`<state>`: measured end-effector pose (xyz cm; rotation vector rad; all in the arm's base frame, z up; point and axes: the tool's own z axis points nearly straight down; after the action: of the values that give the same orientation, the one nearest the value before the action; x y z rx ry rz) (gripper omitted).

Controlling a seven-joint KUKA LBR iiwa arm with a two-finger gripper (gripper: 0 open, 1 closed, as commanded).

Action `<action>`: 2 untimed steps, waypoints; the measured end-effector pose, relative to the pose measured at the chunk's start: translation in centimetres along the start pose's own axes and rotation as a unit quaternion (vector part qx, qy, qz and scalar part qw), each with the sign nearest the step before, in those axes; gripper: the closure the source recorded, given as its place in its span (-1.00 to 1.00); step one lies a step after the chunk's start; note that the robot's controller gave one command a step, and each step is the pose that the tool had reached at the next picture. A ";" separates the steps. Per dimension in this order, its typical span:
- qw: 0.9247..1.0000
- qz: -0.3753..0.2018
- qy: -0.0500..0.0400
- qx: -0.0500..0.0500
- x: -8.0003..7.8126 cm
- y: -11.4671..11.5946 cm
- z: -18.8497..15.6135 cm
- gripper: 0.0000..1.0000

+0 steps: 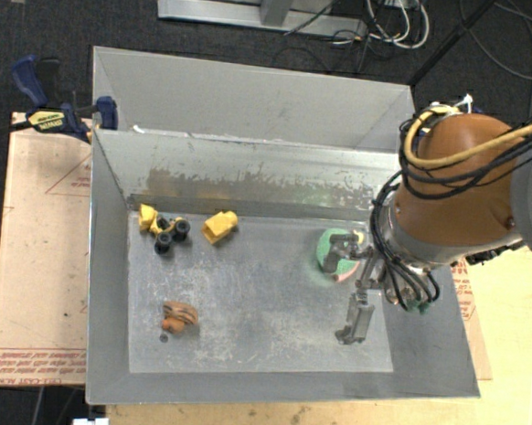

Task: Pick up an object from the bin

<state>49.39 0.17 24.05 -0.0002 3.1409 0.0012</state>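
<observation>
**A:** What is lying nearest in the bin (pixel 237 347)?

**B:** A small brown-orange lump (pixel 180 318) is lying alone at the near left. At the near right, the jaws are pointing down partly over bare floor. I am unable to tell whether they are spread or pressed together.

**A:** And farther back?

**B:** A green round thing (pixel 333 249) is sitting partly under the jaws, probably the easiest pick. A yellow block (pixel 220 226) and a yellow-and-black toy (pixel 162 228) are resting by the far wall, well apart from the jaws.
</observation>
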 end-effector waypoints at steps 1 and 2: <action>1.000 0.007 -0.003 0.000 -4.0 0.7 2.4 -1.00; 0.999 0.034 -0.001 -0.001 -3.7 -0.6 6.6 -1.00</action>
<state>53.05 -0.38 17.43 0.1060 3.1369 0.0029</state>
